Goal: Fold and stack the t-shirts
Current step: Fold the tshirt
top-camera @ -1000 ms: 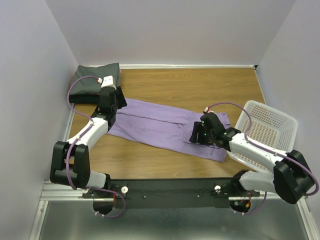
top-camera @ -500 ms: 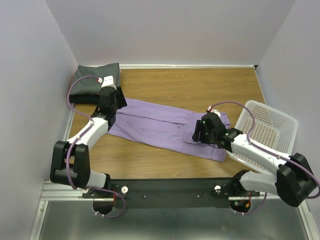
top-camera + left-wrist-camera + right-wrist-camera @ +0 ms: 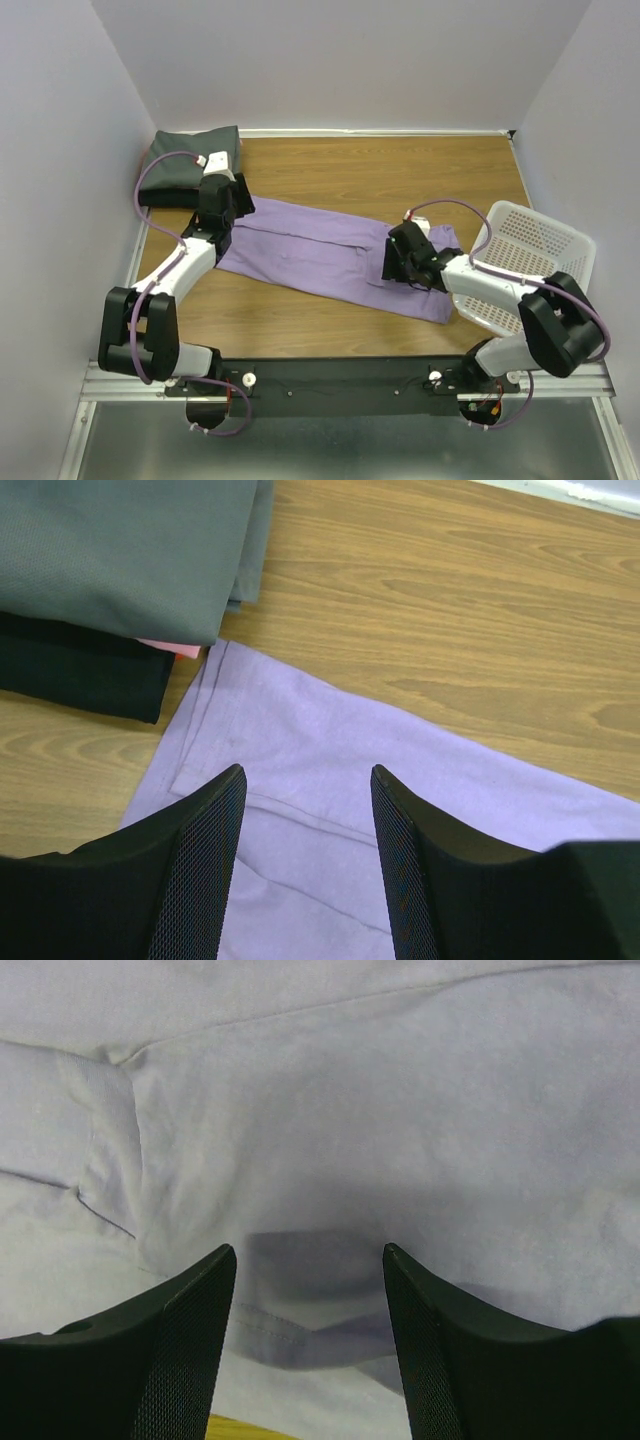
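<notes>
— Where are our hands?
— Our right hand [image 3: 310, 1290] hangs with jaws apart over the near-right end of the lavender t-shirt [image 3: 320, 250], gripping nothing. Our left hand [image 3: 305, 820] is likewise spread over its left end.
— And the others?
— They're folded and stacked in the far-left corner of the desk [image 3: 380, 170]. The dark grey t-shirt [image 3: 195, 145] is on top, with a pinkish one [image 3: 165, 647] peeking out beneath.

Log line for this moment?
left tool: open, over lavender shirt | right tool: open, over lavender shirt | dark grey shirt: folded, far-left corner

Only a sliver of the pinkish t-shirt [image 3: 165, 646] showed beneath the dark grey t-shirt [image 3: 120, 550]. The right arm [image 3: 490, 287] hid part of the basket [image 3: 540, 250].
</notes>
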### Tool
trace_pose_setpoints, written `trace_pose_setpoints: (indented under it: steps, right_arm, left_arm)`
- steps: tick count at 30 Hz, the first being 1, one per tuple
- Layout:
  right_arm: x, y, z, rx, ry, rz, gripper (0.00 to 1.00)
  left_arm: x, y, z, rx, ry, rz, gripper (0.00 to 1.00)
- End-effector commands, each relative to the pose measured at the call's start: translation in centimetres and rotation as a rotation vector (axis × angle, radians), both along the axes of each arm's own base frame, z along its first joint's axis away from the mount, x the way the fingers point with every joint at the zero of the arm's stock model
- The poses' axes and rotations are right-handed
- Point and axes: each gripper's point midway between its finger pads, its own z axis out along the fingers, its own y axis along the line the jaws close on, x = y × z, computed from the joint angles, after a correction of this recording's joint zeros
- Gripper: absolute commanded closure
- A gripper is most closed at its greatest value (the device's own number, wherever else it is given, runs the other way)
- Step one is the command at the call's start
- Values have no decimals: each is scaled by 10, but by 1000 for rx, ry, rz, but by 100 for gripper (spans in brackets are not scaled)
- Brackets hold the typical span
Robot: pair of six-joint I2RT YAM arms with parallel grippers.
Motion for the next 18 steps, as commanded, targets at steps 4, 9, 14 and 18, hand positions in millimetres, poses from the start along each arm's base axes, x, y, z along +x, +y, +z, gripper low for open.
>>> trace_pose_setpoints:
  steps: [4,9,14,18]
  right_arm:
    - [-24,-13,0,39,14,-43,32]
    - [-39,-17,7,71,24,-47,32]
    - [-51,-14,8,114,43,-24,32]
    - [-48,-21,12,109,7,-64,32]
  left_arm:
    - [-4,-15,25,-17,-101,-62,39]
    - [-14,-43,53,-6,-223,-153,39]
    - [-35,-85,83,-29,-372,-343,39]
    - [-47,-113,85,-36,-420,-436,39]
